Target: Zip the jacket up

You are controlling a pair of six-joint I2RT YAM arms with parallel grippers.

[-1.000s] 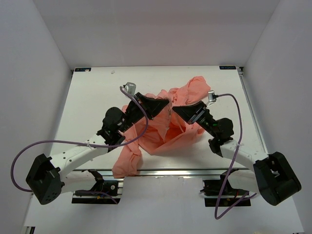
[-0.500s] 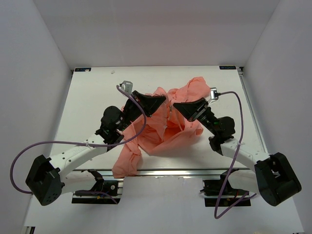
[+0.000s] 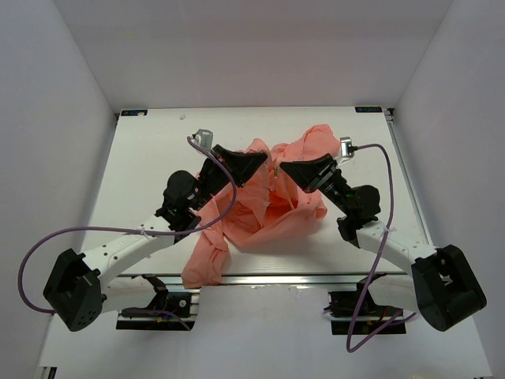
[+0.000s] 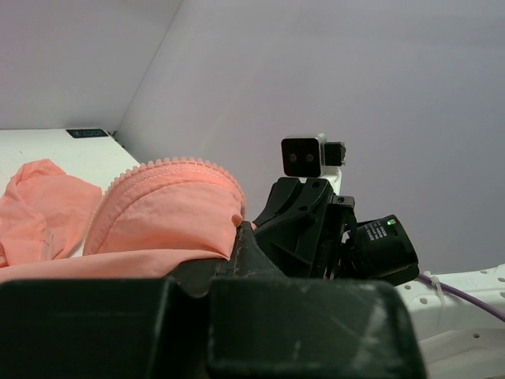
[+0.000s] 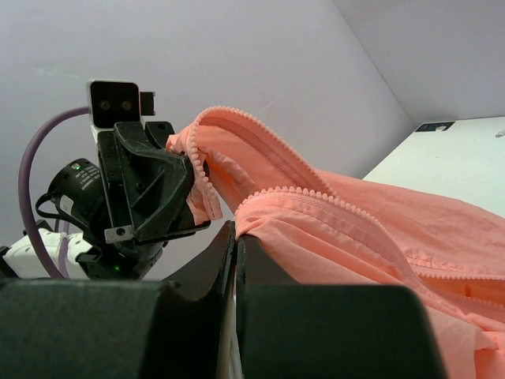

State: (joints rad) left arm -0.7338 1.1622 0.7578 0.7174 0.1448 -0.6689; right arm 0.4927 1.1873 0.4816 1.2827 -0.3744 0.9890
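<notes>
The salmon-pink jacket (image 3: 278, 215) lies crumpled in the middle of the white table, with its front edges lifted. My left gripper (image 3: 263, 161) is shut on one front edge; in the left wrist view (image 4: 240, 230) the zipper teeth of the jacket (image 4: 170, 201) arch just past the fingertips. My right gripper (image 3: 284, 167) is shut on the other front edge; in the right wrist view (image 5: 234, 229) the toothed edge of the jacket (image 5: 355, 233) runs off to the right. The two grippers face each other a few centimetres apart. I see no slider.
The white table (image 3: 150, 158) is enclosed by white walls on three sides. One part of the jacket (image 3: 205, 264) hangs down to the near table edge by the left arm. Purple cables loop from both wrists.
Both grippers have moved slightly towards the back of the table, each still holding its jacket edge. The lifted fabric has moved with them.
</notes>
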